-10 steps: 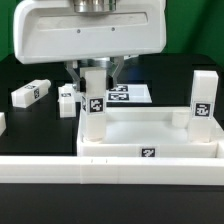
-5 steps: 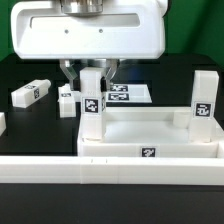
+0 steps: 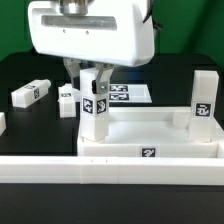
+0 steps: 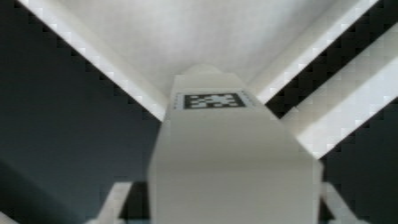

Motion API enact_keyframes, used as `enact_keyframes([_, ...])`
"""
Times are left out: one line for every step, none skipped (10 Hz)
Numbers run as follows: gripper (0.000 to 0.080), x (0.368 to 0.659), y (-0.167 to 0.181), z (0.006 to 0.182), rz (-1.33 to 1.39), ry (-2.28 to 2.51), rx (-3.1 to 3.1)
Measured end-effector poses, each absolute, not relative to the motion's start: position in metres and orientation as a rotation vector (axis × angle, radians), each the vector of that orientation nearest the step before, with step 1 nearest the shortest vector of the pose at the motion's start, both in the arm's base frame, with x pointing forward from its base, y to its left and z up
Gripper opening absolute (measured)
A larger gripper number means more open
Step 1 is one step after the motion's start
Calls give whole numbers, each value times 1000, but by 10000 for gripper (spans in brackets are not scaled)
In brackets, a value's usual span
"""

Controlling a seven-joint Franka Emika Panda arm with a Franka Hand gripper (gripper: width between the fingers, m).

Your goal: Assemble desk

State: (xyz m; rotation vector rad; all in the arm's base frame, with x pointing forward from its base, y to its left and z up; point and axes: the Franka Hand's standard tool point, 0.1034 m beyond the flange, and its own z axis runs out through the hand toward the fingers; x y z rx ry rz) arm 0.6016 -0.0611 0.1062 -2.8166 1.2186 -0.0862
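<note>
Where the exterior view sets a square-section leg block (image 3: pixel 95 108) upright at the exterior view's left corner of the white, rimmed, rectangular plastic tabletop (image 3: pixel 150 132), both views show the hand (image 4: pixel 222 205) clamped on that tagged block's smooth sides.

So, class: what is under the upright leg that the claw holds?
Under the leg, gripped by the claw, sits a corner of the tabletop, on the exterior view's left. The leg covers the socket there, so seating cannot be seen.
</note>
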Motion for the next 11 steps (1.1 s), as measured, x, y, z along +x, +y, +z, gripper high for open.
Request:
enact_keyframes([291,601,-62,106,-76,1348,-2747])
enact_keyframes([291,601,-62,106,-76,1375,-2733])
enact_keyframes([373,601,-61,106,-78,1337,-2752])
enact_keyframes([373,602,-61,106,-79,1291,-2775])
enact_keyframes([508,602,-58,108,-83,1236,-2798])
enact_keyframes([619,603,-57,109,-88,1163,-2829])
enact_keyframes([640,603,-57,109,-94,1043,-2879])
enact_keyframes([640,603,-57,108,-97,957,-2911])
enact_keyframes([640,603,-57,108,-102,847,-2947])
enact_keyframes([648,603,-57,108,-107,731,-2982])
enact_keyframes([649,602,-55,107,-108,633,-3006])
